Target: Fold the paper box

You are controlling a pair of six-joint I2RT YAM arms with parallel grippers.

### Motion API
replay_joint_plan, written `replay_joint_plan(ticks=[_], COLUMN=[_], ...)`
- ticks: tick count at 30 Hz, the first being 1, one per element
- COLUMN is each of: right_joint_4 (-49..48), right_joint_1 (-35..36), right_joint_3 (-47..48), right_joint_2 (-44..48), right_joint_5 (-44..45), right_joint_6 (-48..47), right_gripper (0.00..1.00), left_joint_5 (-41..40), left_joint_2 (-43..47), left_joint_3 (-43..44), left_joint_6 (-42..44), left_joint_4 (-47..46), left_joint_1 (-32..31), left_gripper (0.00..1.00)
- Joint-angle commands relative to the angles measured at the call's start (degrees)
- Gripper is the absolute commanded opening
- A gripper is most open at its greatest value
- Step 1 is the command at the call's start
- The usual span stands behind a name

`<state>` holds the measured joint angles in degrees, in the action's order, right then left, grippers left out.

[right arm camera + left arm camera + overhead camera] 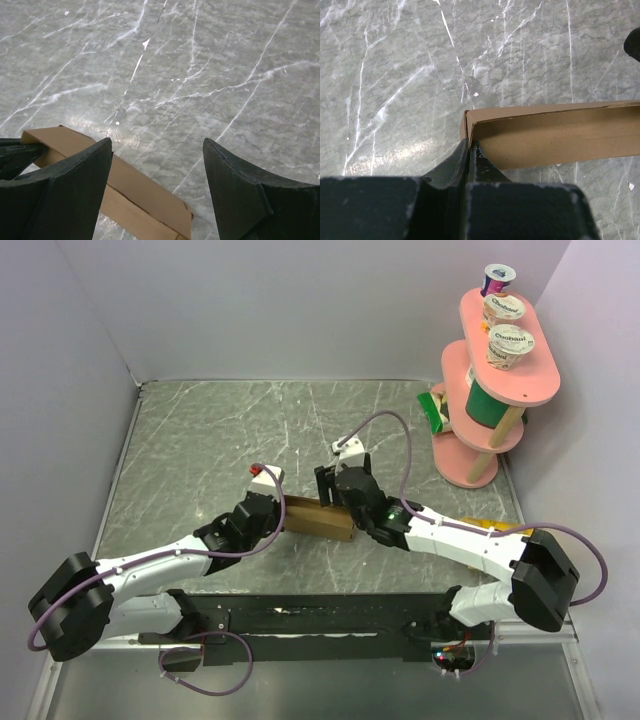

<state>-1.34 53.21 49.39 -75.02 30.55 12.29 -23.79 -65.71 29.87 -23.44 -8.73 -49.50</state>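
Observation:
The paper box [318,519] is plain brown cardboard held up above the middle of the grey marble table between the two arms. My left gripper [277,508] is shut on the box's left end; in the left wrist view its fingers [470,150] pinch the end wall of the paper box [555,135]. My right gripper [335,490] is open just above the box's right end. In the right wrist view its wide-spread fingers [85,165] stand over the table with the paper box [145,197] below them; it holds nothing.
A pink three-tier stand [497,390] with yogurt cups [511,345] and a green can stands at the back right. A green packet [433,408] lies at its foot. Grey walls close in the table on the left, back and right.

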Motion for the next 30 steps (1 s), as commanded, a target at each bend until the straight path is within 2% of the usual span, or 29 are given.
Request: replay_joint_plan(ticks=[1,6,13,22,24,25,28,30], right_joint_4=[-4.28,-0.86,3.19,5.38,5.12,4.69,4.68,5.30], right_joint_1=[3.21,6.20,8.84,10.86,11.13,11.21,11.21,11.48], right_joint_3=[0.01,-1.05,-1.92,-2.45,-2.98,-3.24,-3.51,-3.68], right_joint_2=[0.32,-2.14,-5.13,-5.40,-4.96,-4.96,-6.01,-6.45], right_joint_5=[5.31,9.61,11.02,11.56,11.29,11.03,10.15,10.06], right_joint_6=[-0.26,3.34,9.67,12.14,11.96,11.96,12.31,12.49], right_gripper=[0.80,0.81,0.81,0.82,0.78,0.69,0.58,0.54], left_joint_5=[1.82,2.43,2.70,2.70,2.61,2.78,3.48,3.75], left_joint_2=[0.41,0.15,0.06,0.50,0.32,0.24,0.32,0.76], left_joint_3=[-0.60,-0.51,-0.34,-1.04,-0.69,-0.69,-0.60,-0.86], left_joint_6=[-0.46,-0.90,-1.52,-2.22,-2.22,-2.22,-2.13,-2.05], left_joint_4=[0.56,0.38,0.82,0.91,1.26,1.26,1.09,1.09], left_joint_1=[-0.51,-0.60,-0.60,-0.60,-0.69,-0.69,-0.69,-0.69], left_gripper=[0.01,0.02,0.04,0.07,0.07,0.09,0.12,0.14])
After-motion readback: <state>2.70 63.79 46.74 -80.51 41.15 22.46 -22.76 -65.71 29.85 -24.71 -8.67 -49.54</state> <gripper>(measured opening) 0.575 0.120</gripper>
